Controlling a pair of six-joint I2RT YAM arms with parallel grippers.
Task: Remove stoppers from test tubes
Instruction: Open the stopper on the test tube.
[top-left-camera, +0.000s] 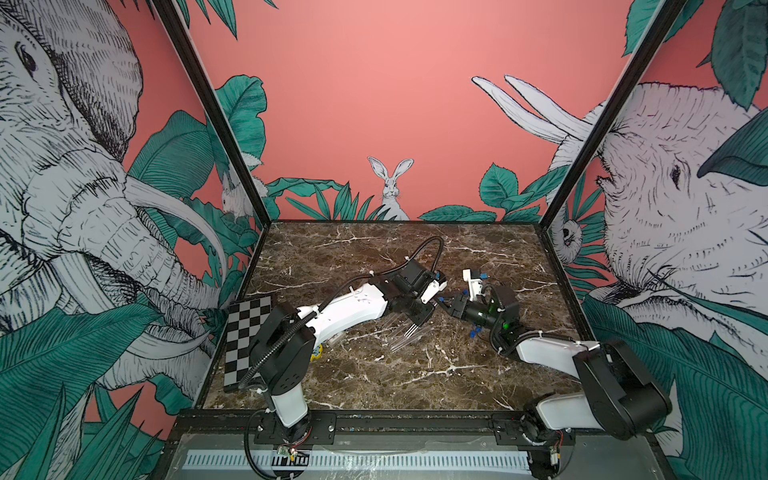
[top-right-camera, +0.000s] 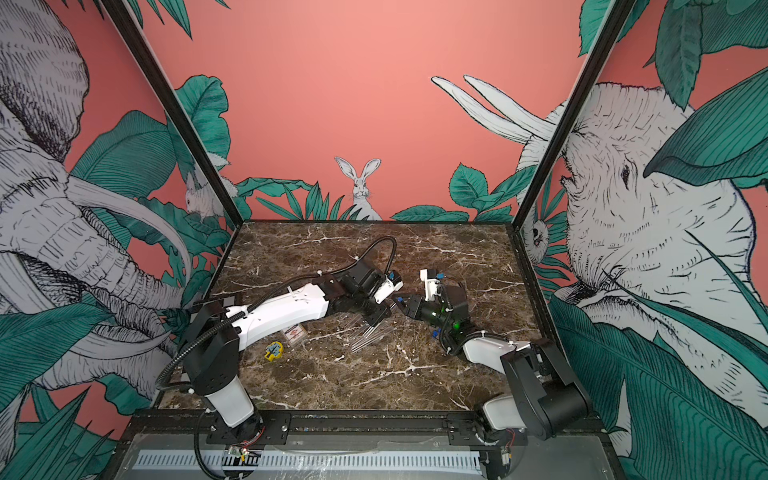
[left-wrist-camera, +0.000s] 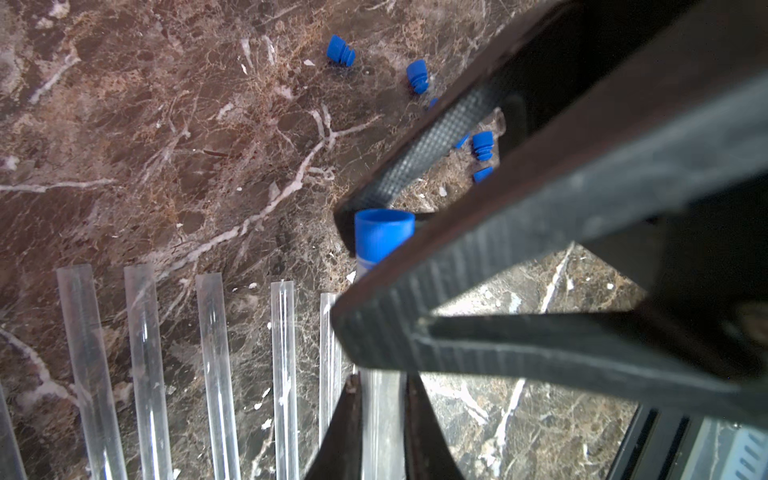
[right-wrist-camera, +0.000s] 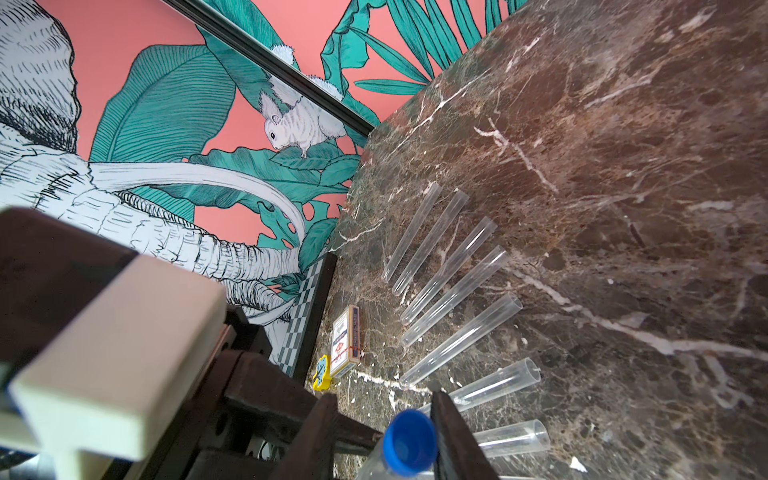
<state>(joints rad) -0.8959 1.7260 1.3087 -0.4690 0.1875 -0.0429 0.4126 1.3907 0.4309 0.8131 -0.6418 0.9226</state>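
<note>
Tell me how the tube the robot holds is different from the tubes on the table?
The held test tube wears a blue stopper; the loose test tubes have open mouths. The held test tube sits in the left tool; the loose test tubes lie fanned on the table. All are clear and slim.

Clear, empty test tubes (right-wrist-camera: 454, 297) lie unstoppered on the marble tabletop (right-wrist-camera: 623, 124), fanned side by side, open mouths toward the same side. One stoppered tube (left-wrist-camera: 382, 415) is raised above them, a bright blue stopper (left-wrist-camera: 384, 239) plugging its mouth. Loose ribbed blue stoppers (left-wrist-camera: 417, 76) lie scattered nearby.
</note>
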